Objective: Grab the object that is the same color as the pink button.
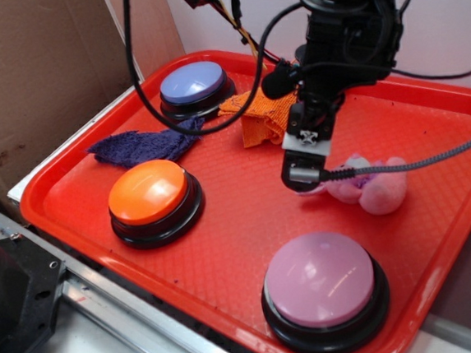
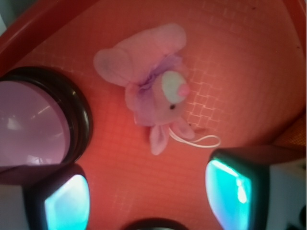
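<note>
I had the claw (image 1: pixel 301 167) spread open, holding nothing, just above the pink bunny (image 2: pixel 148 86), which lay on the red tray (image 1: pixel 225 243) near the pink button (image 1: pixel 320 278). I judged, from a blurry wrist view, I should centre over its body before closing.

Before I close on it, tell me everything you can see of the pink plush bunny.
The pink plush bunny is a small, soft, fuzzy toy with long pale-pink ears, a white face patch, a pink nose, a dark eye, a purple bow and a thin white loop string. It lies on its side on the red tray, between the pink button and the tray's far edge. The gripper hangs open just above it; nothing grips it.
</note>
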`<state>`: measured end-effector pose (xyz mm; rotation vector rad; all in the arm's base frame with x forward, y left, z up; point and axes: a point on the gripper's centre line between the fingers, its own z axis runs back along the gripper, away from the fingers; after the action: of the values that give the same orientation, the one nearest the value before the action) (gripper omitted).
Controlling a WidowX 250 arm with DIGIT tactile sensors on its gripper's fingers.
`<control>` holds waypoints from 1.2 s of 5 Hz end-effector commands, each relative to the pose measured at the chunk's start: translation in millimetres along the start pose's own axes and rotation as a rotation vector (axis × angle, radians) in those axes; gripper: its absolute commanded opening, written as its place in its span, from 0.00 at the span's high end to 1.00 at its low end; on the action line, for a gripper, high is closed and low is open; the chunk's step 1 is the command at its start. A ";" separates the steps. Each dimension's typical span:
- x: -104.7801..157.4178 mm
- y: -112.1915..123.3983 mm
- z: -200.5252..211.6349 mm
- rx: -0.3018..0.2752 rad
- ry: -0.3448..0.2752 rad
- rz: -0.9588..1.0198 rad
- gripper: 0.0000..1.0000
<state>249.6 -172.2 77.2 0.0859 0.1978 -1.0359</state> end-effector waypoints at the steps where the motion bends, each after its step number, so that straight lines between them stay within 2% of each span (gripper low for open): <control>1: 35.4 0.9 -14.4 0.019 0.013 -0.117 0.00; 2: 54.7 -4.3 -34.3 -0.017 0.082 -0.195 0.00; 3: 40.6 -13.0 -46.6 -0.058 0.140 -0.160 0.00; 4: 18.8 -20.9 -49.0 -0.125 0.173 -0.084 0.00; 5: 0.8 -31.8 -40.7 -0.163 0.172 -0.013 0.33; 6: -5.0 -31.4 -36.1 -0.154 0.164 0.022 1.00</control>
<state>237.7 -171.4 20.6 0.0471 0.5194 -0.9830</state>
